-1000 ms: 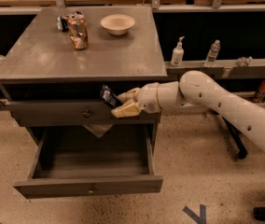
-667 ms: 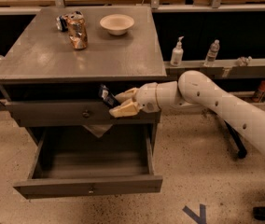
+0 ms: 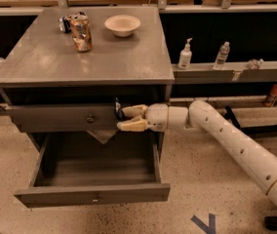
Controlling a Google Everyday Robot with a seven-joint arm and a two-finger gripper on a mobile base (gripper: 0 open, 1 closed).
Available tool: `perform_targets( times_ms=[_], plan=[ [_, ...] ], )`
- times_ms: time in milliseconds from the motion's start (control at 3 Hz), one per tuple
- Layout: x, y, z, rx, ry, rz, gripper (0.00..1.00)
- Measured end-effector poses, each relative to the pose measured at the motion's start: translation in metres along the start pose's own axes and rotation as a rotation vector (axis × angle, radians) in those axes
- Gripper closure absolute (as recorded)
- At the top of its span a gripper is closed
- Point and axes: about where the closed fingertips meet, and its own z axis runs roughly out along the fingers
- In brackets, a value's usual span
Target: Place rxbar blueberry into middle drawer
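The rxbar blueberry (image 3: 117, 109) is a small dark bar held on edge in my gripper (image 3: 122, 119), whose pale fingers (image 3: 132, 126) are shut on it. The gripper hangs in front of the grey cabinet, just right of the closed upper drawer's knob (image 3: 89, 118). It is above the right part of the middle drawer (image 3: 92, 195). That drawer is pulled out wide open, and no object shows inside it. My white arm (image 3: 226, 140) reaches in from the lower right.
On the cabinet top (image 3: 128, 62) stand a crushed coppery can (image 3: 81, 32) and a pale bowl (image 3: 122, 24). Two bottles (image 3: 185, 55) stand on a shelf to the right. A grey triangular flap (image 3: 102, 135) hangs under the upper drawer. Blue tape (image 3: 204, 223) marks the floor.
The arm has dropped lower, and the gripper with the bar has come down a little in front of the upper drawer. The drawer stays open.
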Motion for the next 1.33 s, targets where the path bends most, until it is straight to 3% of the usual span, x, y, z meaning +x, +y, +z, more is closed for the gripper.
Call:
perform_targets(
  times_ms=[333, 667, 1000, 1333],
  plan=[
    [0.094, 0.036, 0.009, -0.166, -0.105, 0.075, 1.00],
    [0.156, 0.067, 0.025, -0.286, -0.083, 0.120, 1.00],
    [0.158, 0.067, 0.026, -0.282, -0.075, 0.117, 1.00],
    [0.193, 0.059, 0.033, -0.197, 0.054, 0.065, 1.00]
  ],
)
